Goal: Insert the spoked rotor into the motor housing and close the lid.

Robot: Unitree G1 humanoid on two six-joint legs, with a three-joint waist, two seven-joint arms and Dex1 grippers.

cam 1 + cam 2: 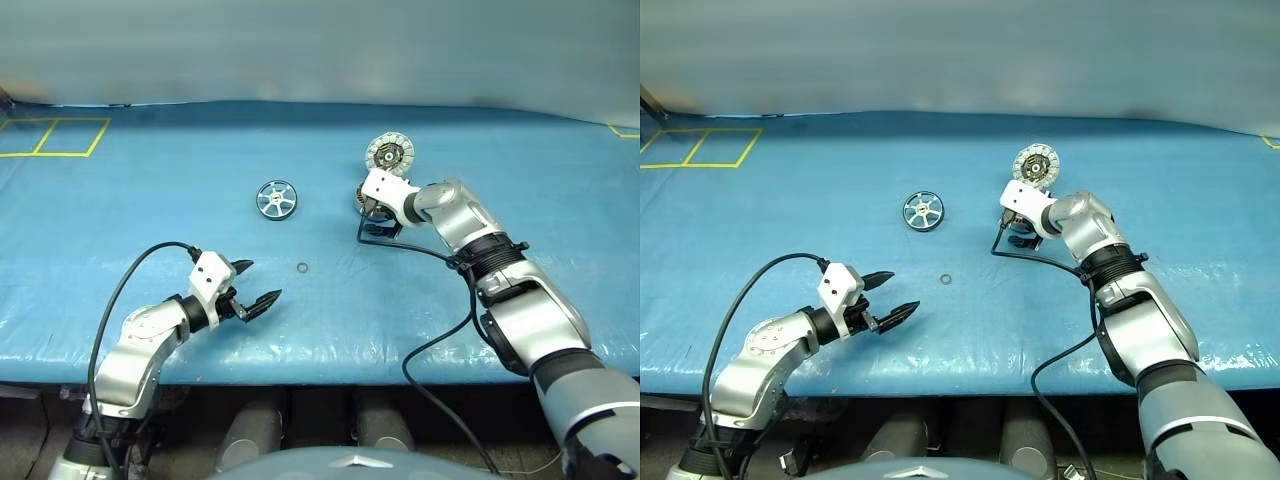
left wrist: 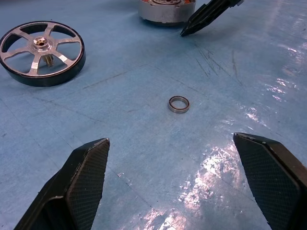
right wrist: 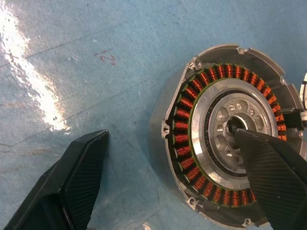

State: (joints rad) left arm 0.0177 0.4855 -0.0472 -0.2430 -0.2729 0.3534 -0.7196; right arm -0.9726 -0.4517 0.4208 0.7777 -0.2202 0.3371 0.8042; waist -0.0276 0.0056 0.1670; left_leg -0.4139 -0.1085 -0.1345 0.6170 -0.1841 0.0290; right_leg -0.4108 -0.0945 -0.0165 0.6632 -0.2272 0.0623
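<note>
While both pincers gape, right pincer [image 3: 172, 177] straddles motor housing [image 3: 225, 129] rim, left pincer [image 2: 177, 182] over bare mat.

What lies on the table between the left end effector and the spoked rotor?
Mostly bare blue table. In the left wrist view, a small metal ring lies ahead of the open left end effector, off to one side of the spoked rotor.
</note>
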